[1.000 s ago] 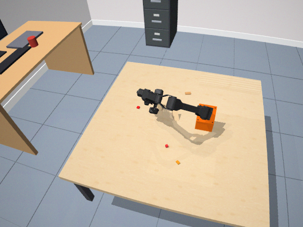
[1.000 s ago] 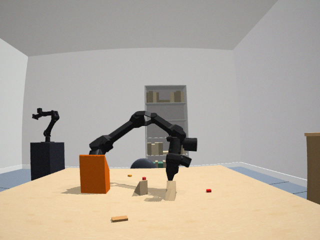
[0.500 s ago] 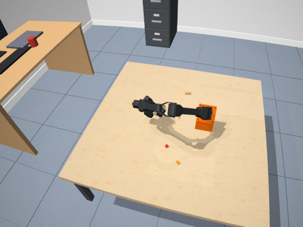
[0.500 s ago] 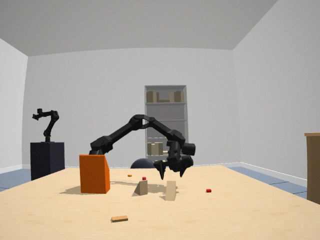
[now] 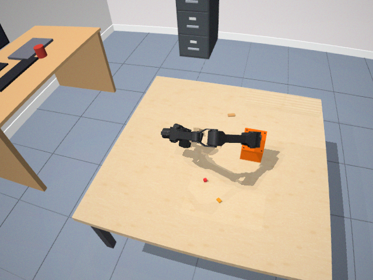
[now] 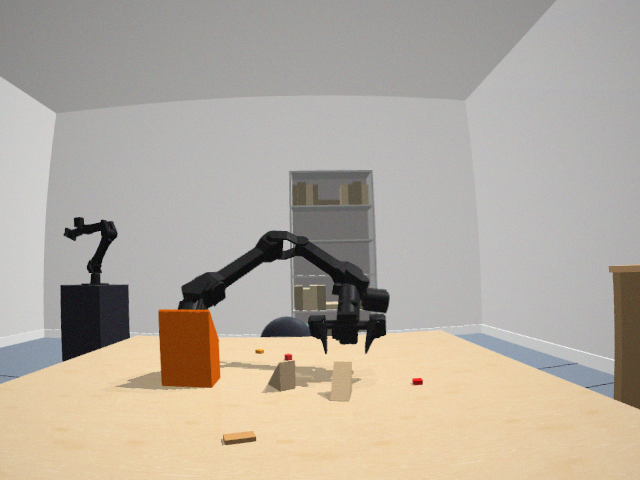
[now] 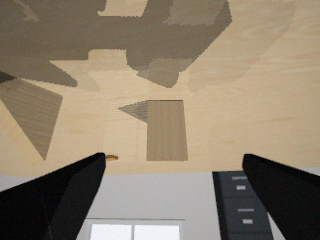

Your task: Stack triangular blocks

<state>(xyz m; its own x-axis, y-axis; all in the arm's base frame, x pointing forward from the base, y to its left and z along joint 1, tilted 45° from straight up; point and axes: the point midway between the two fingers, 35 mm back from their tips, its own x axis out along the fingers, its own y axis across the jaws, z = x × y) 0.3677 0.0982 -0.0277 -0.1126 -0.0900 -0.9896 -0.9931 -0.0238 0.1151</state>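
Note:
One triangular block (image 6: pixel 341 381) (image 7: pixel 167 130) stands on the table and shows a narrow rectangular face; I cannot tell which face is its slope. The other triangular block (image 6: pixel 285 375) (image 7: pixel 40 112) stands apart from it, nearer the arm's base, with its slope falling toward the base in the exterior view. My gripper (image 6: pixel 346 352) (image 7: pixel 174 159) is open and empty, with its fingertips above the level of the block tops. In the exterior view it appears over the first block, but how far behind it is unclear. In the top view the arm mostly hides both blocks.
The orange base box (image 5: pixel 250 155) (image 6: pixel 186 348) stands beside the blocks. A small red piece (image 5: pixel 205 179) (image 6: pixel 288 357) and an orange piece (image 5: pixel 218 200) (image 6: pixel 259 351) lie farther off. Another red piece (image 6: pixel 417 381) lies beyond the gripper. A wooden strip (image 5: pixel 231 114) (image 6: pixel 239 438) lies on the opposite side.

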